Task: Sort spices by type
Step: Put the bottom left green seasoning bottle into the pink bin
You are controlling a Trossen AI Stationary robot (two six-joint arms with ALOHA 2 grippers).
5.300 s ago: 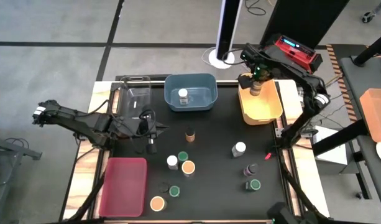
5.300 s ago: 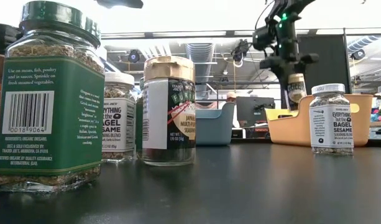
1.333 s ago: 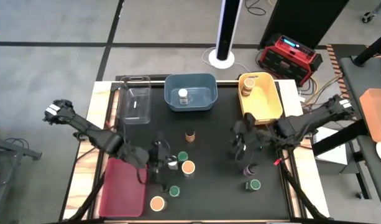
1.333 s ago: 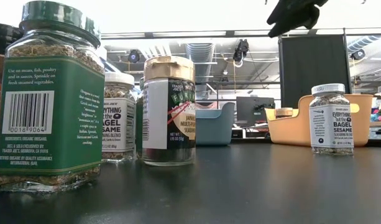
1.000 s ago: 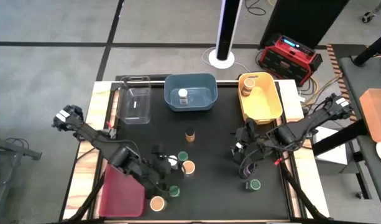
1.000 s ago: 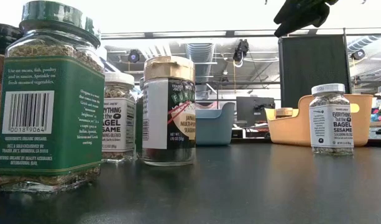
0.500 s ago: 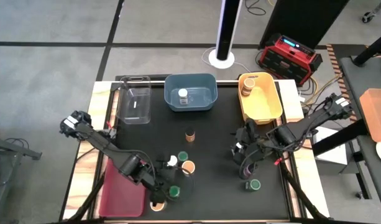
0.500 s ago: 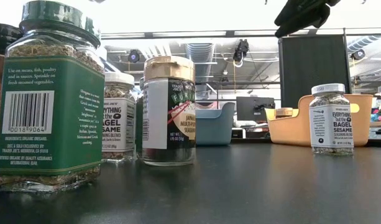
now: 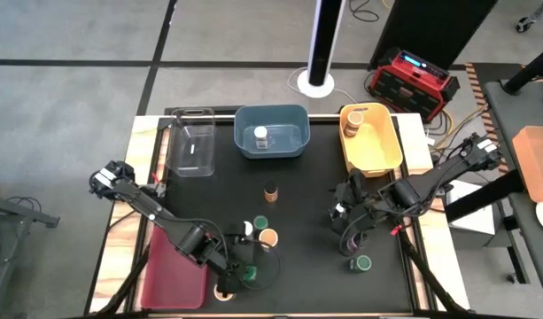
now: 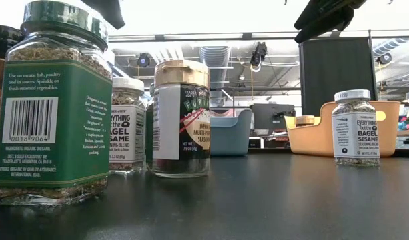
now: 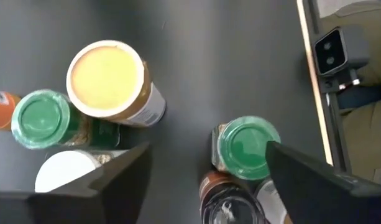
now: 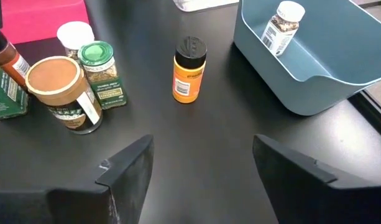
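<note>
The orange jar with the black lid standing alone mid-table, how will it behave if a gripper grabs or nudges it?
The orange jar looks rigid, so it should hold its shape when squeezed. It stands upright and is taller than wide, so a high push would probably tip it. Being round, it would likely roll once down.

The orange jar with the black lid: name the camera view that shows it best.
The right wrist view: the orange jar stands unobstructed, label and black lid visible. The high view shows only its top; it doesn't appear in the low view and shows only partly in the left wrist view.

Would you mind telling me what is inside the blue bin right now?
The blue bin holds one white-lidded spice jar, standing upright in the right wrist view. Nothing else shows; that view cuts off one end.
</note>
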